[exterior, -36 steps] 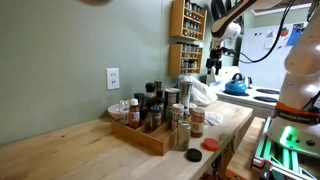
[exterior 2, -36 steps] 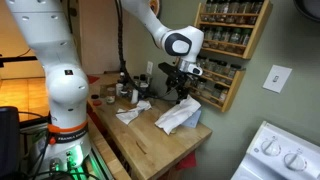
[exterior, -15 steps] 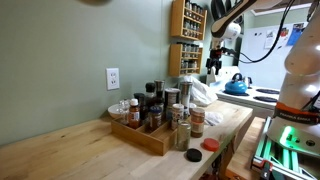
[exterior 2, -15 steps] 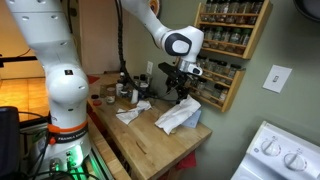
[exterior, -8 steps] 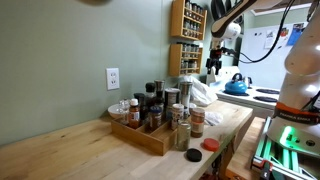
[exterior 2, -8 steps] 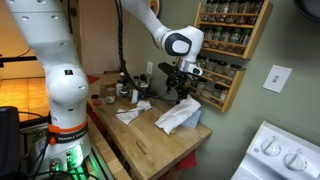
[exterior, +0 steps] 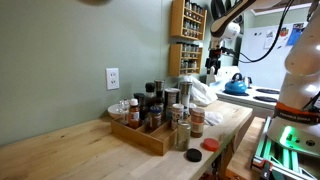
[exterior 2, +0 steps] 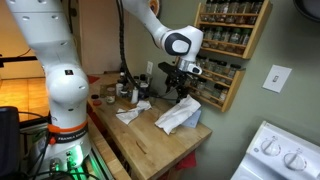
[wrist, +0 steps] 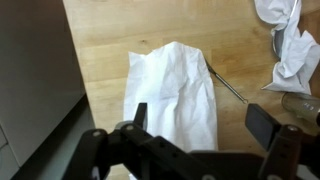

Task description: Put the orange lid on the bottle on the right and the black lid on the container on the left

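Boy: Lids on yet?

Girl: No. Nothing is done. Both lids lie on the wooden counter (exterior: pixel 60 150), and I see no lid on either jar (they are very small in the picture, so I can't be sure).

Boy: Show me, from the left.

Girl: In an exterior view, the container (exterior: pixel 183 135) comes first. It stands just in front of the wooden tray (exterior: pixel 140 135) full of spice jars. It is clear glass and looks empty. The black lid (exterior: pixel 195 155) lies flat just beside it, near the counter's front edge. Next is the bottle (exterior: pixel 197 122), with red-brown stuff inside and a pale label. The orange lid (exterior: pixel 210 144) lies flat just to its right. It is round and bright.

Boy: And the arm?

Girl: The gripper (exterior: pixel 213 68) is farther right and way back, well apart from both lids. In the wrist view its jaws stand wide with nothing in them. Under it is a white cloth (wrist: pixel 175 90) on the wood.

Boy: So what is left?

Girl: All of it. The orange lid has to go on the bottle and the black lid on the container. I think the arm must first come over to the lids. They look thin and flat, so grabbing them by the sides could be tricky.
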`<state>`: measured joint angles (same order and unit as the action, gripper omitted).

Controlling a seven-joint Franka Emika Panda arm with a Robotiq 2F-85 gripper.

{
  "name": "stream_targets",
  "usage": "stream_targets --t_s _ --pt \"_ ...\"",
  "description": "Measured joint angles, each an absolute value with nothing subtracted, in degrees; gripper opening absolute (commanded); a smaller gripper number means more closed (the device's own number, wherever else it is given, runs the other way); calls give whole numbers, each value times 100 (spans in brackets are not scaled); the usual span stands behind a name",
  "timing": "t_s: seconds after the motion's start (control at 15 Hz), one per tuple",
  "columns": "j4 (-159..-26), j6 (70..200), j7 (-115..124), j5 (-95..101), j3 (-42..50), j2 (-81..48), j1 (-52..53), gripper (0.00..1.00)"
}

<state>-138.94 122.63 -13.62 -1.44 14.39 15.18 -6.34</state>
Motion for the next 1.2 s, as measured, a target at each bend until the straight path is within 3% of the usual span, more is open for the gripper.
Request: stream_targets --t_s 1.2 --pt "-13640 12259 -1599 -407 1089 1322 -446 100"
